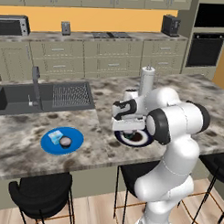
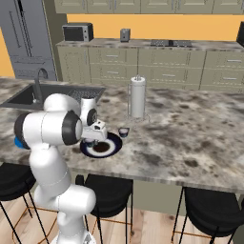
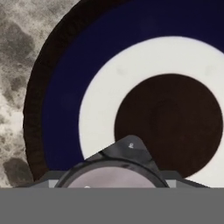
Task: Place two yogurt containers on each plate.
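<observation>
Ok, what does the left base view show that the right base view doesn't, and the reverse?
Left base view: a pale blue yogurt container and a round dark yogurt container lying on the bright blue plate. Right base view: a round yogurt cup on the counter beside the dark plate, plus the refrigerator. Both: the dark plate, the sink, the paper towel roll.

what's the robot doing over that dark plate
The white arm's gripper hangs just above the dark navy plate with the pale ring on the marble island counter, holding a round yogurt cup with a whitish top between its fingers. One more small dark cup stands on the counter beside that plate. The bright blue plate already carries two: a pale blue squarish cup and a round dark one.
</observation>
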